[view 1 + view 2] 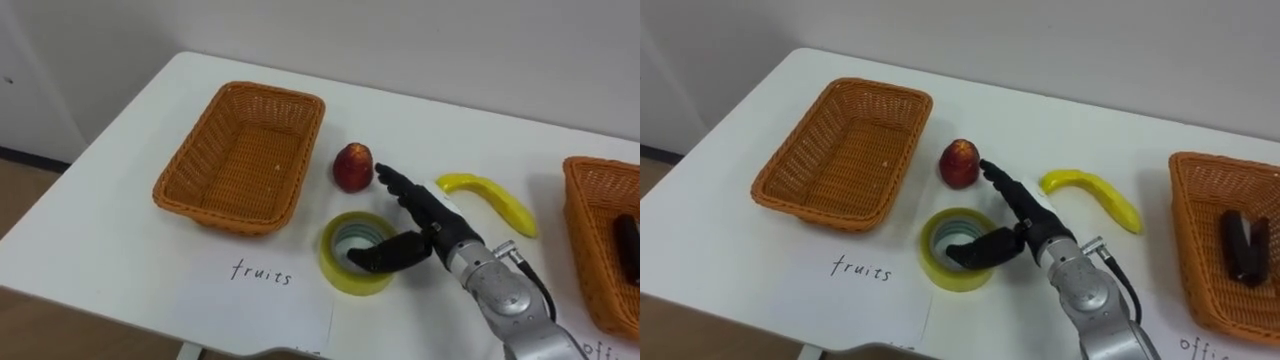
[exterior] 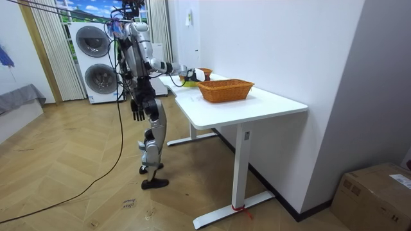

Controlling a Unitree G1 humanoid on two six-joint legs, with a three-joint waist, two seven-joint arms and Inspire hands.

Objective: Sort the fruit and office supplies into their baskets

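Observation:
A red apple lies on the white table just right of the empty fruit basket. A yellow tape roll lies flat in front of the apple. A banana lies further right. My right hand hovers over the tape roll's right side, open: its straight fingers point at the apple and its thumb hangs over the roll's hole. The office basket at the right edge holds a dark object. In the room view my left hand hangs open by my side.
A paper label reading "fruits" lies before the fruit basket, near the table's front edge. I stand at the table's long side. Washing machines stand behind me, on the wooden floor.

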